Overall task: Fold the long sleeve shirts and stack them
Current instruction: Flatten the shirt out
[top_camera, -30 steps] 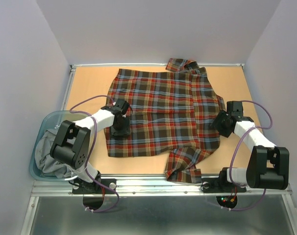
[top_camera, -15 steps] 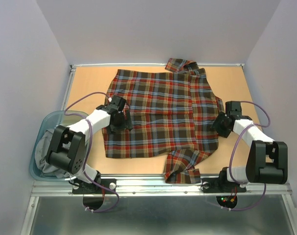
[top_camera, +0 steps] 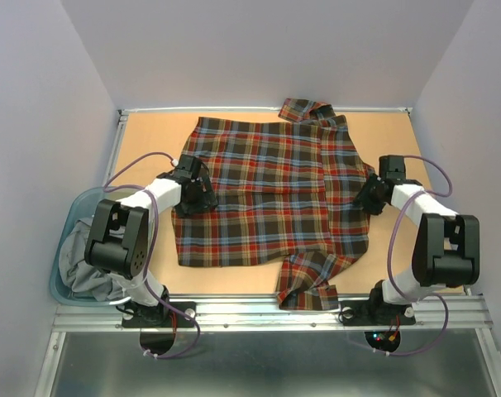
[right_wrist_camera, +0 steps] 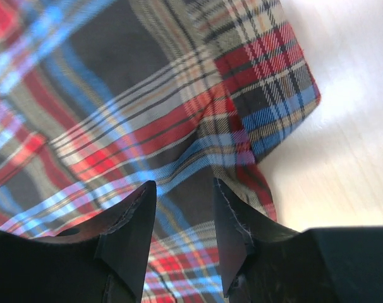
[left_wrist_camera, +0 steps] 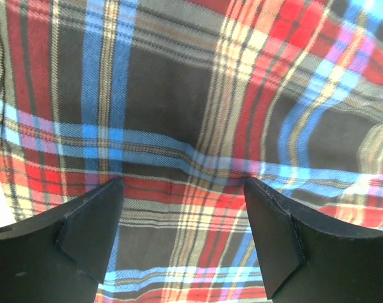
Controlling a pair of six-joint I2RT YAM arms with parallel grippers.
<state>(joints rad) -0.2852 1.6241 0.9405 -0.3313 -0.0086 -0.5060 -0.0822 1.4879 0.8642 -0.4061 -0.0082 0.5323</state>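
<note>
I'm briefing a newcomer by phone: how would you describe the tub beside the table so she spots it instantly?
Start at the tan table with the plaid shirt spread across it. At its near left corner sits a translucent bluish tub holding crumpled grey cloth. It is the only container, and its cloth the only plain one.

A light orange wooden tabletop (top_camera: pixel 147 136) fills the middle of the overhead view, and its pale grain also shows at the right of the right wrist view (right_wrist_camera: pixel 343 158). A thin metal frame (top_camera: pixel 234 109) edges its far and left sides. A wider metal rail (top_camera: pixel 267 313) runs along the near edge, with a dull grey metal sheet (top_camera: pixel 275 364) below it. A translucent pale blue bin (top_camera: pixel 59 265) sits at the table's near left corner, holding crumpled grey cloth (top_camera: pixel 78 269) of a kind that cannot be told. Plain lavender-grey walls (top_camera: pixel 267 50) enclose the back and both sides.
</note>
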